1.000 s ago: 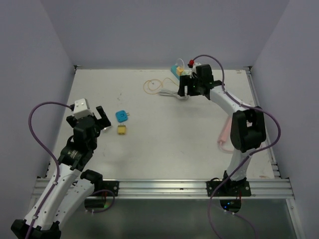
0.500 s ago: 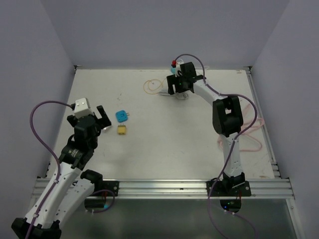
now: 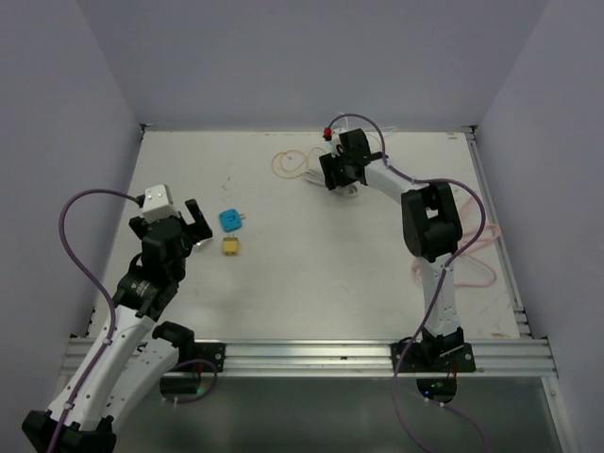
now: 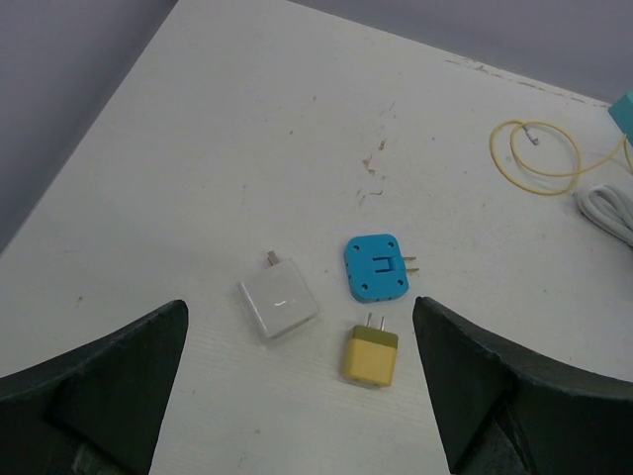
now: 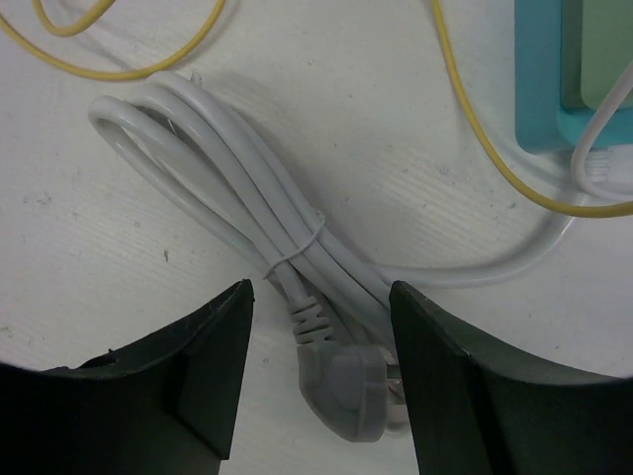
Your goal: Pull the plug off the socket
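The teal socket strip [image 5: 554, 94] shows only as a corner at the top right of the right wrist view. In the top view the right arm covers it. A plug seated in it is out of view. My right gripper [image 5: 318, 297] is open and hangs low over a tied bundle of white cord [image 5: 247, 168]. The cord's grey angled end [image 5: 348, 388] lies on the table between the fingers, touching neither. My left gripper [image 4: 300, 307] is open above the table, far to the left [image 3: 184, 226].
Under the left gripper lie a white adapter [image 4: 279, 307], a blue adapter [image 4: 376, 267] and a yellow adapter [image 4: 371, 354]. A thin yellow cable [image 3: 288, 162] loops beside the cord bundle and runs past the socket strip. Walls close the table on three sides.
My right gripper has swung left from the socket strip to above the cord bundle, and its jaws have narrowed. The left arm has not moved.
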{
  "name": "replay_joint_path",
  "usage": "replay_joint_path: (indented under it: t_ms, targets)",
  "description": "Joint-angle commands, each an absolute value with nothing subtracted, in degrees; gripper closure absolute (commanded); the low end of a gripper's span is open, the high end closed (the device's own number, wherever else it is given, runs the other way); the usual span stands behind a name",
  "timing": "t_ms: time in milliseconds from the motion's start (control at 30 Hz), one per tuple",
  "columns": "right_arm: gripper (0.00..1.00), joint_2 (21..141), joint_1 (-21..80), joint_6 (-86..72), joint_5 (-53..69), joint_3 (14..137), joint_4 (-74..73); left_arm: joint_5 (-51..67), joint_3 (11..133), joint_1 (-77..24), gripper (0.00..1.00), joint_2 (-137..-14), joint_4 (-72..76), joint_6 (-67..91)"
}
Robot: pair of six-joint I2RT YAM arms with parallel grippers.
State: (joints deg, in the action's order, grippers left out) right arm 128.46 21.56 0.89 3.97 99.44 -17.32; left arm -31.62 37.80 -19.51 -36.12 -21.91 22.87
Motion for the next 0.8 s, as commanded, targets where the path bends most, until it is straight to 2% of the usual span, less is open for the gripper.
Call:
replay_joint_path:
  t_ms: [0, 133, 267, 433, 767]
  targets:
    - [0.39, 126.2, 22.3, 1.9, 2.9, 96.6, -24.3, -31.2, 38.0, -18.9, 0.0, -36.2, -18.8, 21.3]
    - [0.43, 124.8, 22.4, 0.7, 3.5, 94.0, -25.2, -31.4, 38.0, -18.9, 0.0, -36.2, -18.9, 21.2]
    - [0.55, 120.8, 22.9, -2.7, 2.8, 86.7, -24.4, -31.0, 38.0, -18.8, 0.0, -36.4, -18.8, 21.2]
    - [0.6, 116.6, 23.5, -5.5, 2.7, 78.9, -24.4, -30.9, 38.0, -18.8, 0.0, -36.4, -18.8, 21.2]
    - [0.6, 103.6, 24.7, -15.3, 6.5, 58.2, -19.7, -30.8, 38.0, -18.5, 0.0, -36.1, -19.1, 21.4]
